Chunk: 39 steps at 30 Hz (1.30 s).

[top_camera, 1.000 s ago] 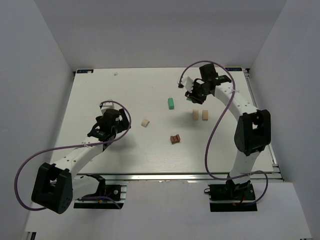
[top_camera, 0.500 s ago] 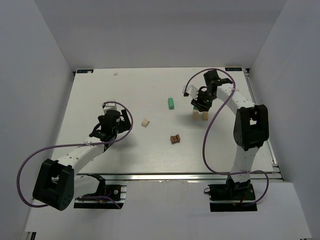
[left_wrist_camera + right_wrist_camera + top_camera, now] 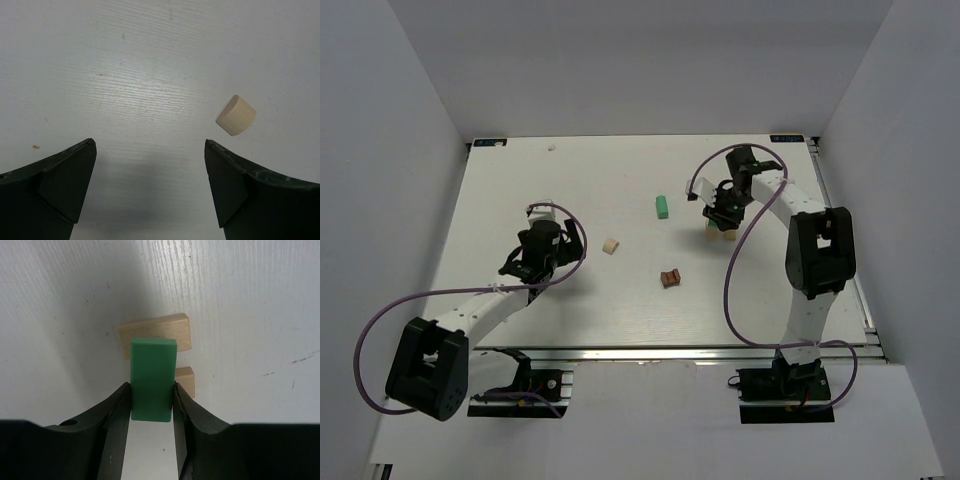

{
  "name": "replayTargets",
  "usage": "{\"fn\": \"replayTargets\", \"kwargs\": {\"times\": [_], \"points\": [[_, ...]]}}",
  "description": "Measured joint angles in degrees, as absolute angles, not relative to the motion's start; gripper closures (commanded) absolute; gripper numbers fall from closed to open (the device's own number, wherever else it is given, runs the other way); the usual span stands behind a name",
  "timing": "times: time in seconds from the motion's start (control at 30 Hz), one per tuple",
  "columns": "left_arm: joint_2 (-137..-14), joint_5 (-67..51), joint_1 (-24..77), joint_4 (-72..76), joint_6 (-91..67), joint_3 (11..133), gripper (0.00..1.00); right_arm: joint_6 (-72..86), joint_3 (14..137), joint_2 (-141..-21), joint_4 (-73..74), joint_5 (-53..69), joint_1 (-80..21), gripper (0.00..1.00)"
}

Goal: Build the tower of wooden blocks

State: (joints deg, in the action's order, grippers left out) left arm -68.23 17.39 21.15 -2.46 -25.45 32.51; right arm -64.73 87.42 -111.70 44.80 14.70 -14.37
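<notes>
My right gripper point(image 3: 723, 218) point(image 3: 152, 390) is shut on a mint green block point(image 3: 152, 377) and holds it right over two pale tan blocks point(image 3: 155, 332) point(image 3: 186, 381) that lie side by side; whether it touches them I cannot tell. In the top view these tan blocks point(image 3: 718, 236) are mostly hidden under the gripper. A second green block point(image 3: 662, 207) lies to the left. The dark brown notched block point(image 3: 669, 278) lies nearer the front. A rounded tan block point(image 3: 610, 246) point(image 3: 236, 115) lies just ahead and right of my left gripper point(image 3: 555, 240) point(image 3: 150, 150), which is open and empty.
The white table point(image 3: 600, 180) is walled in on the left, back and right. A purple cable point(image 3: 735, 270) loops beside the right arm, and another one point(image 3: 380, 330) beside the left arm. A small white speck point(image 3: 551, 147) lies near the back edge.
My right gripper has carried the green block from the back of the table forward and down over the two tan blocks. The left gripper has shifted only slightly.
</notes>
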Motion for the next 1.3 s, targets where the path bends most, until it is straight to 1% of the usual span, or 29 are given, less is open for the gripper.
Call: {"fn": "replayTargets", "kwargs": {"times": [0.37, 0.47, 0.53, 0.63, 0.7, 0.87, 1.0, 1.3], "points": [[-70.89, 16.67, 21.15, -1.26, -25.28, 32.51, 0.02, -65.14, 87.42, -115.0, 44.42, 14.76, -13.87, 0.8], [-72.14, 16.36, 21.15, -1.26, -25.26, 32.51, 0.02, -65.19, 87.42, -115.02, 44.29, 14.81, -13.82, 0.77], [-72.9, 15.99, 21.15, -1.26, -25.26, 32.51, 0.02, -65.25, 87.42, -115.02, 44.01, 14.85, -13.82, 0.73], [-73.19, 15.59, 21.15, -1.26, -25.15, 32.51, 0.02, -65.45, 87.42, -115.02, 43.57, 14.98, -13.67, 0.72], [-73.19, 15.51, 21.15, -1.26, -25.02, 32.51, 0.02, -65.6, 87.42, -115.02, 43.53, 14.98, -13.47, 0.7], [-73.19, 15.33, 21.15, -1.26, -24.84, 32.51, 0.02, -66.04, 87.42, -115.02, 43.53, 15.07, -12.97, 0.69], [-73.19, 14.94, 21.15, -1.26, -24.82, 32.51, 0.02, -66.22, 87.42, -115.02, 43.53, 15.31, -12.71, 0.64], [-73.19, 14.11, 21.15, -1.26, -24.47, 32.51, 0.02, -66.43, 87.42, -115.02, 43.55, 16.01, -12.64, 0.59]]}}
